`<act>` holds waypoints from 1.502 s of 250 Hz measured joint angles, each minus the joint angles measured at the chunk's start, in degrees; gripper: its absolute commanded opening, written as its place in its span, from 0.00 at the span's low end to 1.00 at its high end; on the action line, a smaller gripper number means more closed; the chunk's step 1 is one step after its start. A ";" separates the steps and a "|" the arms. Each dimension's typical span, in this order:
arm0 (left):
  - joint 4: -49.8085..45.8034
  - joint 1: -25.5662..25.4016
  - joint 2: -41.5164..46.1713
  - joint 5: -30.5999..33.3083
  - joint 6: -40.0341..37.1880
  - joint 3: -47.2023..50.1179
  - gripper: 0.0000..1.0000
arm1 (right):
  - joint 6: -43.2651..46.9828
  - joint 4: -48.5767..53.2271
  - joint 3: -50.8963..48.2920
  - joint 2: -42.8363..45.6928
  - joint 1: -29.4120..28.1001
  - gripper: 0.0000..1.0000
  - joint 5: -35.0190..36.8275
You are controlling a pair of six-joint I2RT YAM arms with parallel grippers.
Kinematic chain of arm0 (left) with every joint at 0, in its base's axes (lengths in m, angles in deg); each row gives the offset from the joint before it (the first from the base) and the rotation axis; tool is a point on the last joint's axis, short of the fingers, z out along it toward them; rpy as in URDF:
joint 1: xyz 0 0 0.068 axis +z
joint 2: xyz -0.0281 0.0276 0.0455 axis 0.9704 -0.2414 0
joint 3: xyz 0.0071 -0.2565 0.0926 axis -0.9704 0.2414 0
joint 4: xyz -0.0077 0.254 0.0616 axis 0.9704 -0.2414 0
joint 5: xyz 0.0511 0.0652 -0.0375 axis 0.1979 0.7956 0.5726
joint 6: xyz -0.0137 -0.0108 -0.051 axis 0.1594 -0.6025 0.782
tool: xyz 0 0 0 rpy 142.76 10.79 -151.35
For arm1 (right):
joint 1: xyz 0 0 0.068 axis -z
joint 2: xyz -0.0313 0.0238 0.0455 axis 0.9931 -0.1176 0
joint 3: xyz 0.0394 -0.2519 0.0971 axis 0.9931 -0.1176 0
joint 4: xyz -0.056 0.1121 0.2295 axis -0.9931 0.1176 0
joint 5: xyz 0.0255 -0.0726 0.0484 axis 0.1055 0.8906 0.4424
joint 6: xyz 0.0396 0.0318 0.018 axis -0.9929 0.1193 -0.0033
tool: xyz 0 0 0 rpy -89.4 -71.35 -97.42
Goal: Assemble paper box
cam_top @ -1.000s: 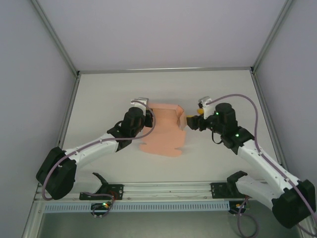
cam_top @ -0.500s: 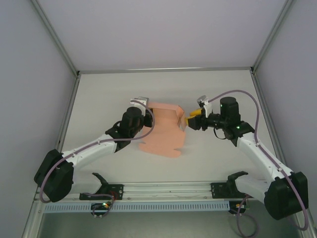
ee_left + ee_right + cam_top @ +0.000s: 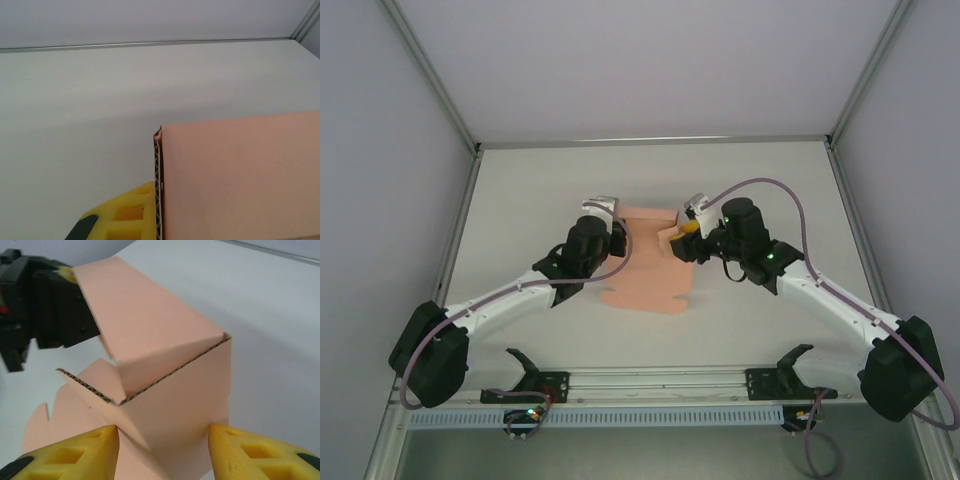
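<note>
The paper box (image 3: 645,270) lies mid-way across the table (image 3: 770,180), half folded, walls up at its far end. The left gripper (image 3: 618,238) is clamped tight on the card's edge at the box's 10 o'clock. At 2 o'clock, the right gripper (image 3: 164,437) is part open, both yellow fingertips at the outer face of the side flap. Pushing or only touching, I cannot tell.

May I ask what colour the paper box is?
Salmon pink; the paper box shows best in right wrist view.
</note>
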 measured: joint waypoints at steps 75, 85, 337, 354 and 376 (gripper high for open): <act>-1.27 -0.07 -0.70 1.18 0.61 -1.66 0.00 | -3.06 -2.64 0.15 -3.50 -4.00 0.60 13.31; -1.29 -0.15 -0.79 1.44 0.74 -1.70 0.00 | -3.61 -3.10 0.28 -4.48 -4.17 0.54 14.62; -1.31 -1.88 -2.73 5.22 2.29 -3.58 0.00 | -8.94 -12.11 1.20 -10.32 -6.58 0.41 31.52; -1.46 -1.88 -2.73 5.25 2.29 -3.58 0.00 | -8.28 -11.98 1.05 -10.25 -4.79 0.46 26.84; -1.70 -1.88 -2.73 5.22 2.27 -3.58 0.00 | -7.02 -11.02 1.05 -10.14 -3.15 0.49 22.77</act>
